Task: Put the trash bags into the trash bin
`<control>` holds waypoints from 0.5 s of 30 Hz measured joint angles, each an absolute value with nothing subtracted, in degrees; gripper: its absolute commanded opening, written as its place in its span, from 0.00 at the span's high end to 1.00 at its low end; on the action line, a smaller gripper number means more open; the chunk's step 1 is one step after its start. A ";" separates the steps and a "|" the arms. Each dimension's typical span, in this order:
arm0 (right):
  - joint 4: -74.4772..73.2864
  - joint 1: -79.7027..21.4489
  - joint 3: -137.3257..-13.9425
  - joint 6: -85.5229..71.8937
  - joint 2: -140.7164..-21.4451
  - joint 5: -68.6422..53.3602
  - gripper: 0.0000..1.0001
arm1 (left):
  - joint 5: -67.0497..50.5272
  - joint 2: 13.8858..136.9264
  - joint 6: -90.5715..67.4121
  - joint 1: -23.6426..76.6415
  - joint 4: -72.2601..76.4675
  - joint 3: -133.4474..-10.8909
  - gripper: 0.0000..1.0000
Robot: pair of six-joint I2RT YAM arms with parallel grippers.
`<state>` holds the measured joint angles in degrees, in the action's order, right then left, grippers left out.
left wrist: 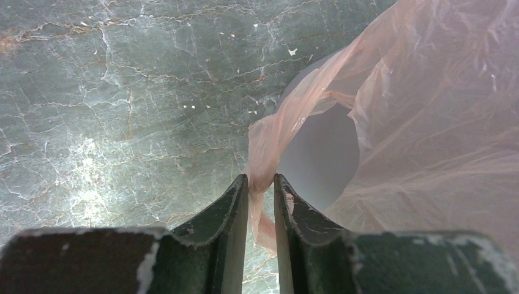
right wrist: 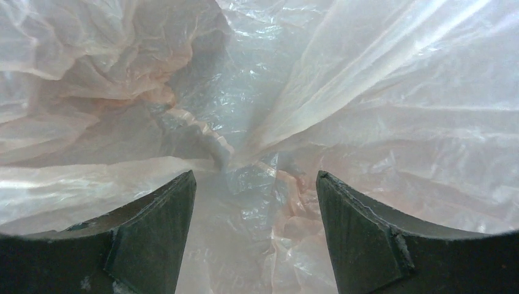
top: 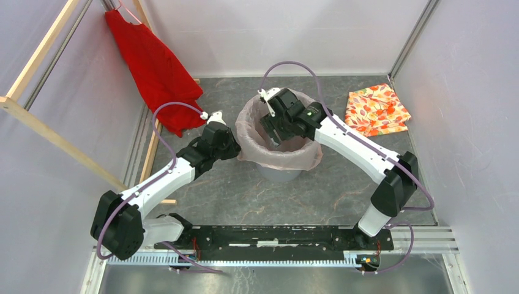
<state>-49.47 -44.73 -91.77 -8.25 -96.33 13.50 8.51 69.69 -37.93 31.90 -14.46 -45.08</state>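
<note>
Grey marbled table [top: 343, 184] is occupied at its centre by the trash bin [top: 280, 173], which is stood upright, long axis vertical, mouth facing up. The pale pink trash bag [top: 251, 138] is set inside it, its opening likewise turned upward and its edge draped outward over the rim. A fold of that edge on the bin's left side is pinched between the nearly closed fingers of the left gripper [left wrist: 261, 179]. The right gripper [right wrist: 255, 177] is pointed down into the bag's mouth, fingers held apart, nothing gripped.
</note>
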 measured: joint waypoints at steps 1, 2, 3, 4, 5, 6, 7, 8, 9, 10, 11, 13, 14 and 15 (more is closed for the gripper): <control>-49.45 -44.73 -92.09 -8.29 -95.96 13.50 0.20 | 8.56 69.69 -37.91 31.90 -14.48 -45.10 0.71; -49.50 -44.73 -92.33 -8.32 -95.53 13.43 0.20 | 8.62 69.69 -37.89 31.90 -14.55 -45.19 0.71; -49.63 -44.73 -92.62 -8.34 -95.11 13.32 0.20 | 8.71 69.69 -37.85 31.90 -14.66 -45.30 0.70; -49.71 -44.73 -92.92 -8.36 -94.70 13.15 0.19 | 8.82 69.67 -37.76 31.90 -14.72 -45.47 0.70; -49.91 -44.73 -93.14 -8.38 -94.48 13.08 0.19 | 8.86 69.60 -37.65 31.90 -14.85 -45.60 0.70; -50.09 -44.73 -93.49 -8.49 -94.17 13.04 0.18 | 8.91 69.54 -37.56 31.90 -14.96 -45.71 0.70; -50.11 -44.73 -93.78 -8.54 -93.86 12.91 0.18 | 8.93 69.43 -37.41 31.90 -15.07 -45.91 0.70; -50.11 -44.77 -94.00 -8.58 -93.51 12.69 0.18 | 8.95 69.32 -37.19 31.90 -15.29 -46.15 0.70; -50.09 -44.80 -94.13 -8.62 -93.23 12.58 0.17 | 8.99 69.21 -36.99 31.90 -15.40 -46.33 0.69; -50.11 -44.80 -94.30 -8.69 -92.90 12.38 0.16 | 9.08 69.06 -36.82 31.90 -15.59 -46.50 0.69; -50.04 -44.77 -94.48 -8.71 -92.62 12.14 0.16 | 9.23 68.86 -36.71 31.90 -15.94 -46.70 0.69; -49.89 -44.80 -94.89 -8.73 -91.83 11.49 0.15 | 9.69 68.55 -36.27 31.90 -16.56 -47.13 0.68; -49.89 -44.77 -95.07 -8.73 -91.55 11.27 0.14 | 10.07 68.38 -36.14 31.90 -16.88 -47.37 0.68; -49.82 -44.80 -95.42 -8.73 -91.07 10.94 0.13 | 10.37 68.18 -36.07 31.90 -17.34 -47.64 0.68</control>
<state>-49.82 -44.80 -95.42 -8.73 -91.07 10.94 10.37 68.18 -36.07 31.90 -17.34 -47.64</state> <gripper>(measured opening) 0.847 0.311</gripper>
